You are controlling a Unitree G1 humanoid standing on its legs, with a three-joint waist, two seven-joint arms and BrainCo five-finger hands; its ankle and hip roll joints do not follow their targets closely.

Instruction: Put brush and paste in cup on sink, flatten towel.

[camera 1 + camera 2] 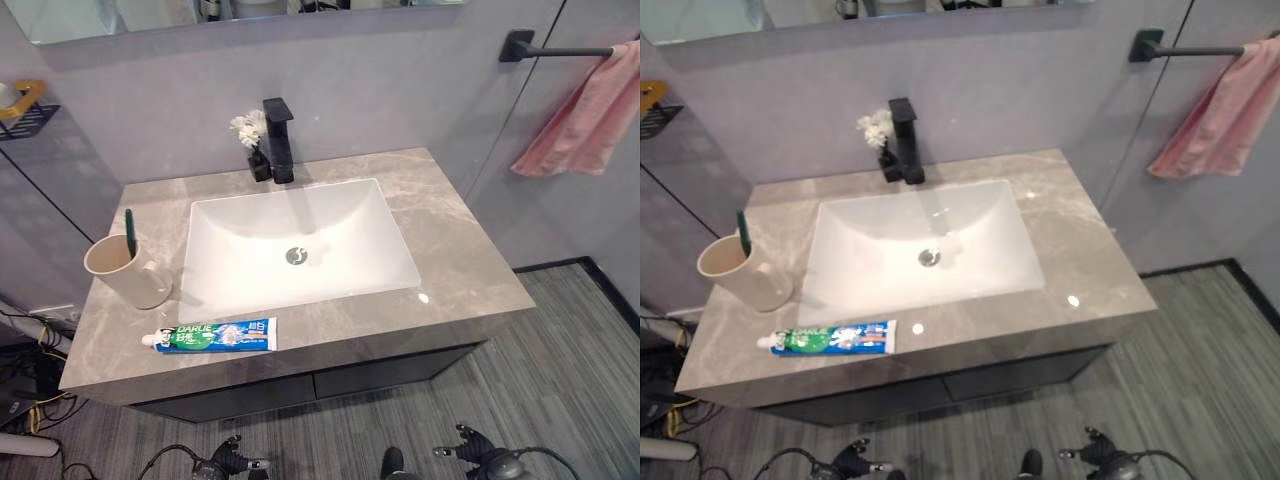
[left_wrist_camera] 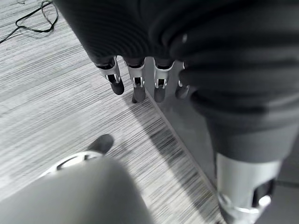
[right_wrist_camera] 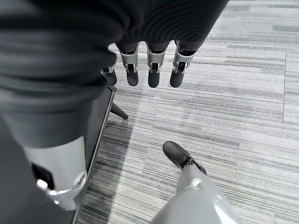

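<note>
Both hands hang low over the striped grey floor (image 3: 224, 84), away from the things on the counter (image 1: 450, 250). Seen in its wrist view, the left hand (image 2: 135, 77) has its fingers (image 2: 116, 79) straight and relaxed, pointing down at the floor and holding nothing. The right hand (image 3: 149, 65) is the same in its own wrist view: fingers (image 3: 152, 74) straight, apart from everything, empty.

Taking the white sink (image 1: 300, 245) set in the grey marble counter as the landmark: the beige cup (image 1: 125, 272) stands on the counter just beside the sink's left edge, leaning a little, with the green brush (image 1: 130, 232) already standing in it, its handle sticking up above the rim. The paste (image 1: 212, 336), a green, white and blue tube, lies flat on the counter in front of the sink's front left corner, near the cup but not touching it, cap end toward the cup side. A black tap (image 1: 278, 140) rises behind the sink, with a small white flower (image 1: 246, 128) just beside it. The pink towel (image 1: 585, 115) hangs bunched and uneven from a black rail (image 1: 560, 48) on the wall, well apart from the sink to its right.
</note>
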